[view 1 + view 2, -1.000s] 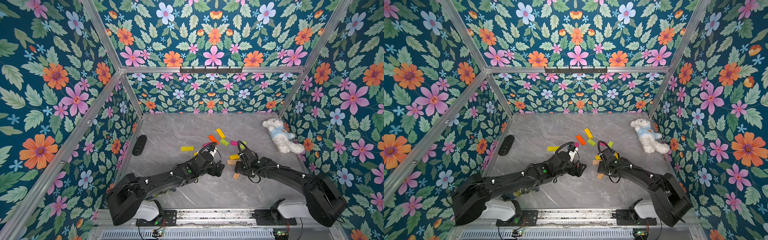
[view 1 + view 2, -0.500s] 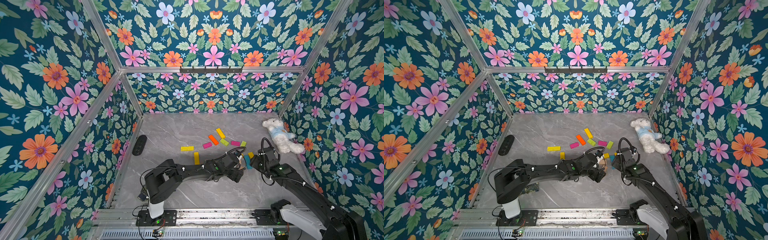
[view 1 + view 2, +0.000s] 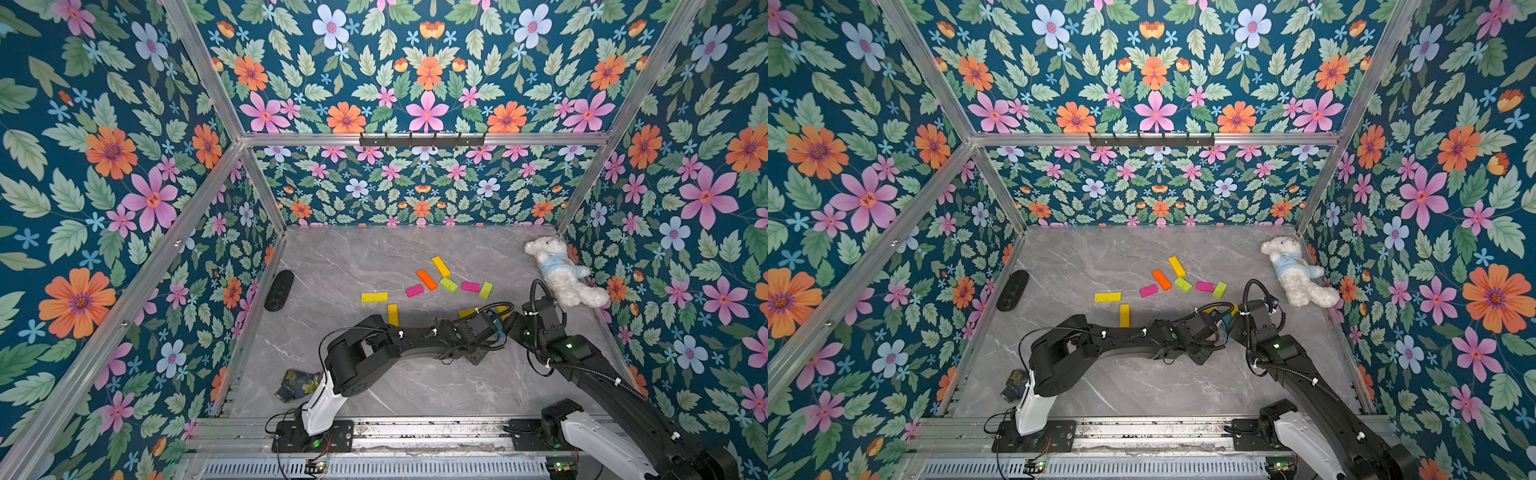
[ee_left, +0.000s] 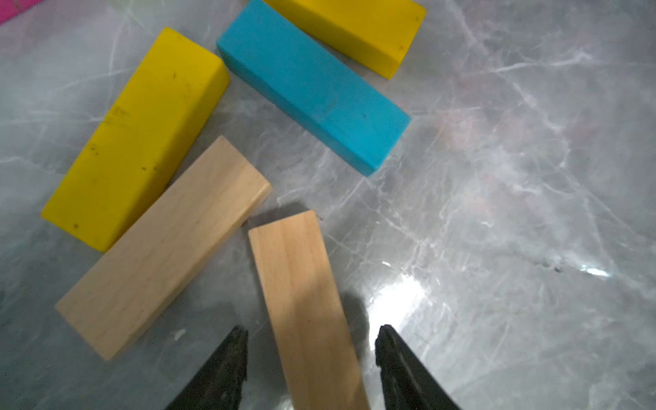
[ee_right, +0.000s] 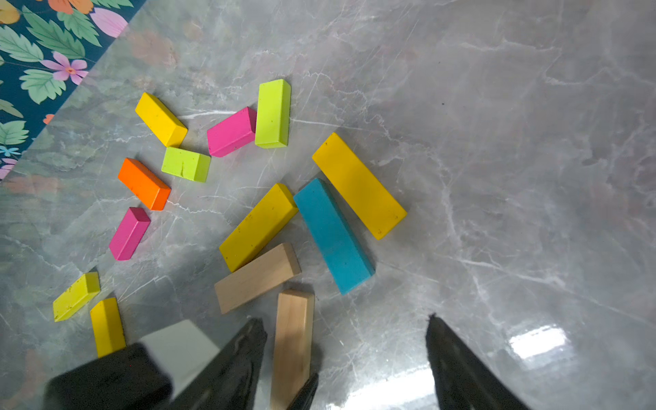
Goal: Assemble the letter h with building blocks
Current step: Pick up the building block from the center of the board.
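The left gripper [image 4: 311,330] straddles the near wood block [image 4: 301,284]. Its jaws are apart, with a sliver of desk [image 4: 497,213] showing on each side, so nothing is clamped. The right gripper [image 5: 344,319] hangs just beside it, jaws wide and empty.

The near wood block lies flat on the robot's side of the blue block [image 4: 312,88], one end pointing toward it. The second wood block [image 4: 167,245] lies slantwise near that same end, its corner almost touching. Two yellow blocks [image 5: 257,227] lie by the blue block, one along a long side, the other slanting away from its far end. Beyond the blue block the short pieces lie scattered: a lime block [image 5: 272,113], a magenta block [image 5: 230,132] and an orange block [image 5: 143,184]. The bear [image 3: 561,270] sits far past the blue block, against the wall.

No h is laid out yet, so this looks like the pick of an early piece. The next move calls for shutting squarely on the near wood block's long sides. It should then lift straight up, so the second wood block is not dragged along.
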